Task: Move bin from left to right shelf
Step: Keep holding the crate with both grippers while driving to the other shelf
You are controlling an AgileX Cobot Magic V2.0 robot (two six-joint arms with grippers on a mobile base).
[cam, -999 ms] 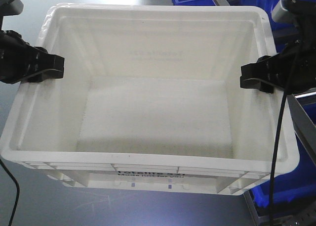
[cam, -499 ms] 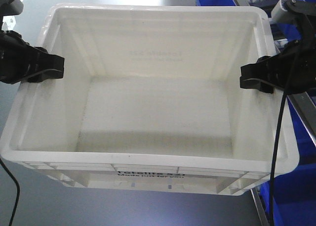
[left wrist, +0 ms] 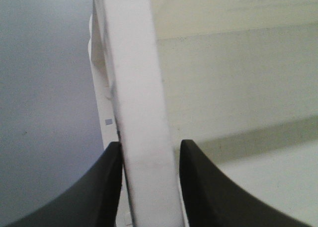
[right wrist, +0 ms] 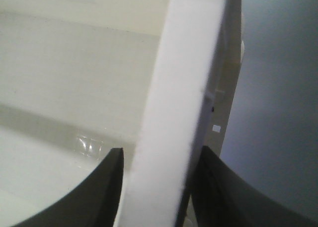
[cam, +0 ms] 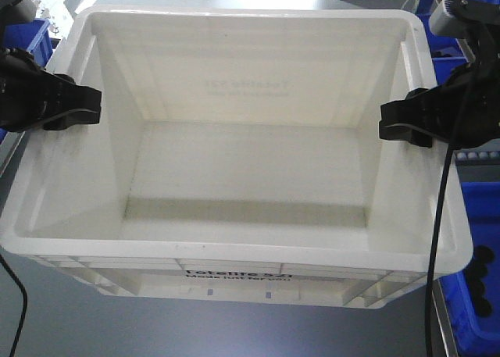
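A large empty white bin (cam: 234, 251) fills the front view, held up between both arms. My left gripper (cam: 78, 107) is shut on the bin's left rim. In the left wrist view the rim (left wrist: 134, 63) runs between the black fingers of the gripper (left wrist: 147, 147), one inside and one outside the wall. My right gripper (cam: 402, 126) is shut on the right rim. In the right wrist view that rim (right wrist: 189, 63) passes between the black fingers of the gripper (right wrist: 159, 155) the same way.
Blue storage bins show at the lower right (cam: 478, 318), the upper right (cam: 437, 21) and the upper left (cam: 27, 37). Grey floor lies below the bin. A black cable (cam: 437, 240) hangs from the right arm across the bin's right side.
The bin and both grippers keep the same place in view. The background has slid to the right: the blue bins at the top have moved off and a blue bin now shows at the upper left.
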